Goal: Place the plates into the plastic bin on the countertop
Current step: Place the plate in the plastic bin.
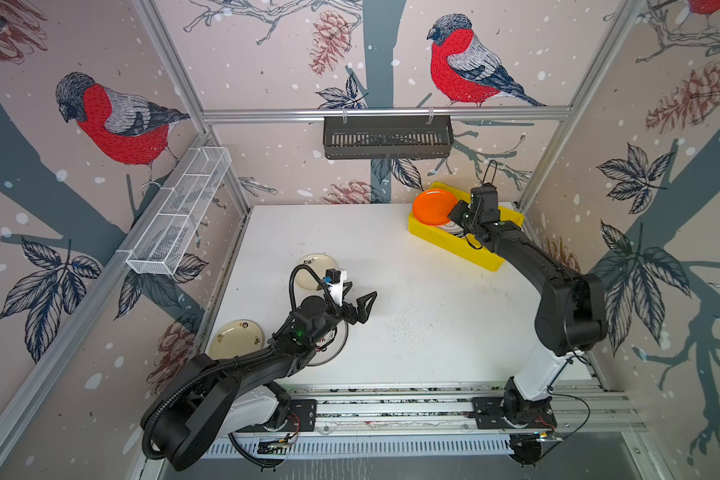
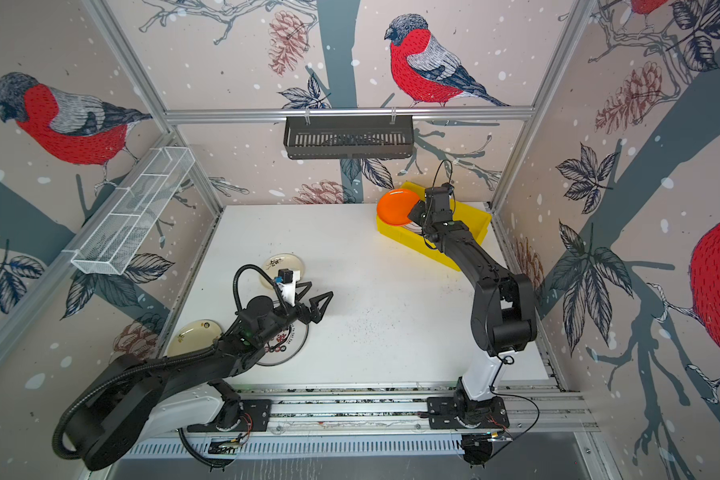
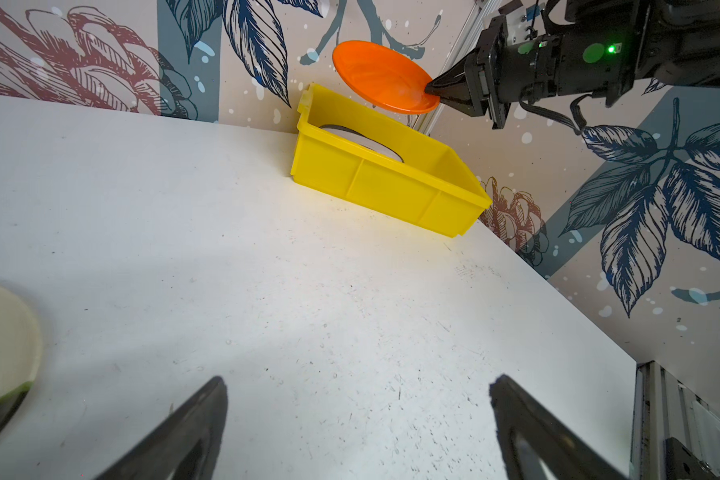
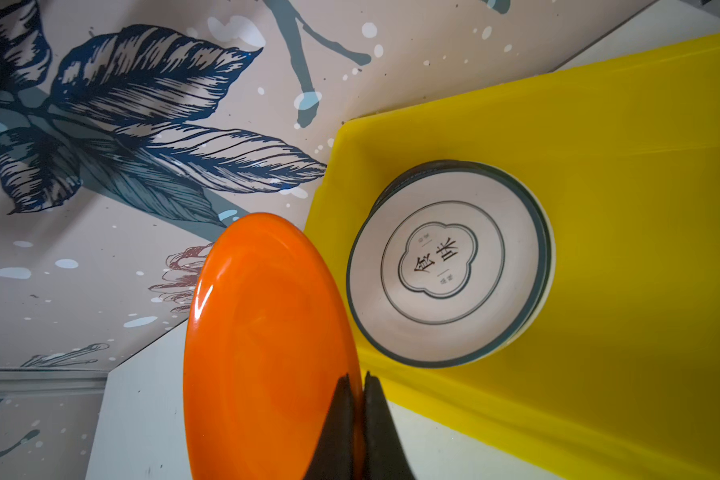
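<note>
At two o'clock on the countertop (image 1: 412,311), one yellow bin (image 3: 391,187) holds a dark-rimmed plate (image 4: 449,266); the extended right gripper (image 4: 357,380) pinches one orange plate (image 4: 267,340) above it. Three more plates (image 1: 316,262) (image 1: 235,336) (image 2: 292,349) lie near eight o'clock; the left gripper (image 1: 361,291) hovers spread, empty.

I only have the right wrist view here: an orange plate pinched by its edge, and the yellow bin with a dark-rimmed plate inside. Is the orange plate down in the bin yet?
Observer: No. The left wrist view shows the right gripper holding the orange plate tilted in the air over the plastic bin's far end.
Reviewer: How many plates are outside it?
Observer: Three more on the countertop in a top view: a cream plate, a second cream plate, and a white plate with red marks partly under the left arm.
Reviewer: Is the other gripper holding one?
Observer: No. The left gripper is open and empty above bare countertop.
</note>
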Available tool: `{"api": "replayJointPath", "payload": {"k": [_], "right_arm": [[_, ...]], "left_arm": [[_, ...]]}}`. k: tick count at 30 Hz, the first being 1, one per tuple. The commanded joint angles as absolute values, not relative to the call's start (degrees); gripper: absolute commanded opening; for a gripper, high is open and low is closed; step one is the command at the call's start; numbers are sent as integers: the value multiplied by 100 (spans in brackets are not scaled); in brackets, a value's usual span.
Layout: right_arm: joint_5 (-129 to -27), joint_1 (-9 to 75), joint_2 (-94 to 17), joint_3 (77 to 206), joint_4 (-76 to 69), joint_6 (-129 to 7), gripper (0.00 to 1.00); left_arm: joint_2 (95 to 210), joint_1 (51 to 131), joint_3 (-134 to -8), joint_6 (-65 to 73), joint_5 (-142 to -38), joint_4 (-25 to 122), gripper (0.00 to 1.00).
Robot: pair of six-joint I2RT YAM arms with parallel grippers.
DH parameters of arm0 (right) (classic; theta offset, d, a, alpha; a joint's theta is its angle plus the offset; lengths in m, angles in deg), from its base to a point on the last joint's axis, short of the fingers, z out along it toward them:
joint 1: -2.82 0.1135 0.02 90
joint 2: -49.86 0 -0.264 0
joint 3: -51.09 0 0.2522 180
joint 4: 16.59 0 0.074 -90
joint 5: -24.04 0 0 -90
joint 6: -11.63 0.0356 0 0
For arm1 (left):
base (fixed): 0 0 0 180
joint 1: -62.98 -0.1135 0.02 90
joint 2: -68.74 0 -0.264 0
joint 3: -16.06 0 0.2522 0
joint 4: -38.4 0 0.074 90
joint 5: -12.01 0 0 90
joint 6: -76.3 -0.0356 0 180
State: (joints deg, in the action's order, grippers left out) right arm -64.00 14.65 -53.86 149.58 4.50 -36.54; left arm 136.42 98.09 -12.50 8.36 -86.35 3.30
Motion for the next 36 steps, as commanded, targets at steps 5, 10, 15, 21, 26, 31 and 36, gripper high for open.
{"api": "replayJointPath", "payload": {"k": [5, 10, 15, 21, 26, 31, 36], "right_arm": [[-6133, 1235, -6204, 15949, 1253, -3912, 0], [-6115, 1132, -6664, 16353, 1341, -4035, 0], [-6081, 1040, -7316, 17111, 1876, -3997, 0], [-6003, 1003, -7580, 17245, 1877, -3930, 0], [-5998, 922, -7712, 17306, 1959, -3916, 1], [-6148, 914, -7747, 17317, 2045, -4004, 73], [-5946, 1136, -7340, 17263, 1934, -4436, 99]], "left_arm": [[13696, 9831, -1273, 715, -8525, 48, 98], [13694, 9840, -1281, 714, -8415, 121, 98], [13744, 9856, -1299, 730, -8406, 137, 98], [13751, 9858, -1308, 731, -8361, 163, 98], [13752, 9866, -1325, 723, -8344, 206, 98], [13779, 9866, -1332, 736, -8326, 214, 98], [13814, 9866, -1351, 707, -8300, 241, 98]]}}
